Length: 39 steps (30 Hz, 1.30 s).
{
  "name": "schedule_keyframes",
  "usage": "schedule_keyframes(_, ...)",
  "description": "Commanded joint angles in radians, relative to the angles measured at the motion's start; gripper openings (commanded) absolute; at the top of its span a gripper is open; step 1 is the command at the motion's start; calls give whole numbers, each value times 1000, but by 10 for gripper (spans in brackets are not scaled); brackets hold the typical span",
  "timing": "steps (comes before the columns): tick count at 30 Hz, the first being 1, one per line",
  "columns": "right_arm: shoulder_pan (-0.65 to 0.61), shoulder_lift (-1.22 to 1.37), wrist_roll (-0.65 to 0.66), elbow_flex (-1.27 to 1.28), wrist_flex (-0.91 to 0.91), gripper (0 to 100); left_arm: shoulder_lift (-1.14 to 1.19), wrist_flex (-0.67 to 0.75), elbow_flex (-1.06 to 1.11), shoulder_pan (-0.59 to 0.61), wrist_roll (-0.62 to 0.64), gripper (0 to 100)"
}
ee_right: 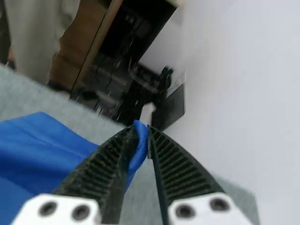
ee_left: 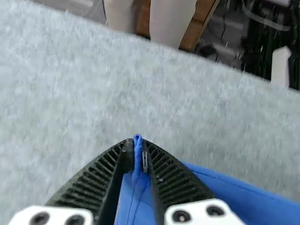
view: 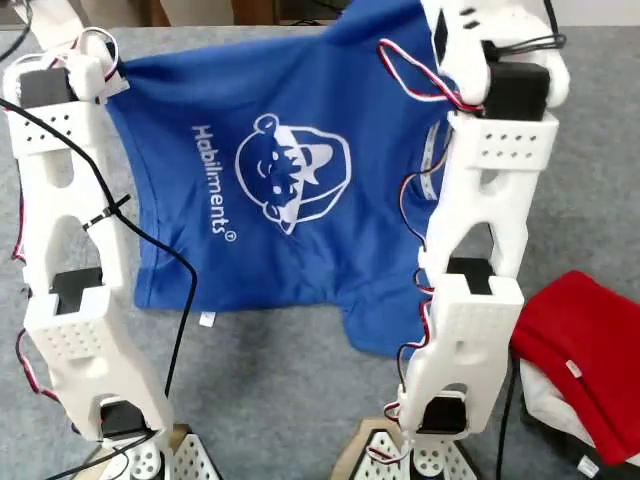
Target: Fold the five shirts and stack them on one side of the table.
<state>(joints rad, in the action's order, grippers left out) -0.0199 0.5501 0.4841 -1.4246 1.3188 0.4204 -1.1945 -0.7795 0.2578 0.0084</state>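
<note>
On my left, the left arm runs along the table toward its far side. The left gripper is pinched tight on a thin fold of the blue shirt, and a bit of blue cloth pokes out just past the tips. The shirt lies between the two arms with its white print facing up and its near hem resting on the grey cover. The right arm stands over the shirt's right side. The right gripper is nearly closed, nipping another corner of the same shirt, with a blue tab showing between the black ribbed fingers. Farthest right, near the table's corner, a folded red shirt sits on top of some white fabric, well apart from the blue one.
</note>
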Motion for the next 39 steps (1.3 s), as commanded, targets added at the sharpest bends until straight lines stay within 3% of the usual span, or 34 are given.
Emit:
schedule_keyframes(1,-7,-2,5,-107,209,4,-12,-133,-89,-3,-6,19)
schedule_keyframes(7,-7,-7,8,-249,463,4,-10,-342,-186,-8,-38,19)
schedule_keyframes(15,28,-200,-15,-33,470,4,-5,-535,-189,-51,-121,19)
schedule_keyframes(22,35,-440,-17,295,470,4,-10,-554,-161,-26,-141,19)
schedule_keyframes(27,84,-533,-12,529,407,4,-10,-545,21,-26,-147,19)
schedule_keyframes(39,99,-796,-3,1135,193,4,-16,-351,370,3,-170,19)
